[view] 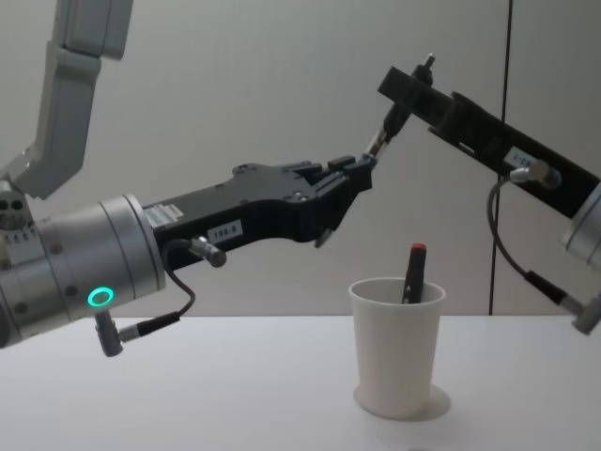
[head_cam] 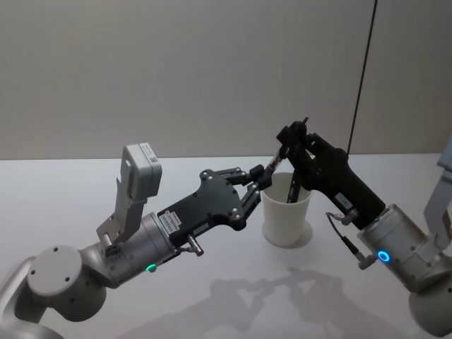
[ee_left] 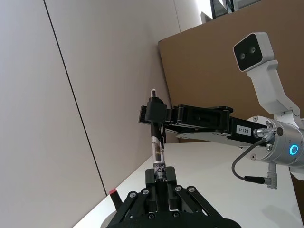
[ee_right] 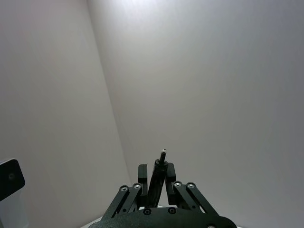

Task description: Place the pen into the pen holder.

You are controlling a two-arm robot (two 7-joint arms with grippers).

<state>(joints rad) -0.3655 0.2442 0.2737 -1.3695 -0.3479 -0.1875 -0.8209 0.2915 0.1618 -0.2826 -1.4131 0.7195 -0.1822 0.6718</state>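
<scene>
A slim dark pen (view: pixel 385 132) hangs tilted in the air above the pen holder (view: pixel 396 348), a white paper cup standing on the table. My left gripper (view: pixel 362 169) is shut on the pen's lower end. My right gripper (view: pixel 408 85) is closing on its upper end, and the tip pokes out past the fingers. In the left wrist view the pen (ee_left: pixel 157 152) rises from my left gripper (ee_left: pixel 161 178) to the right gripper (ee_left: pixel 153 114). In the head view both grippers meet over the pen holder (head_cam: pixel 286 215).
A second pen with a red cap (view: pixel 413 272) stands inside the cup, leaning on its rim. The white table (head_cam: pixel 212 282) lies open around the cup. A plain wall with a dark vertical seam (head_cam: pixel 364 78) stands behind.
</scene>
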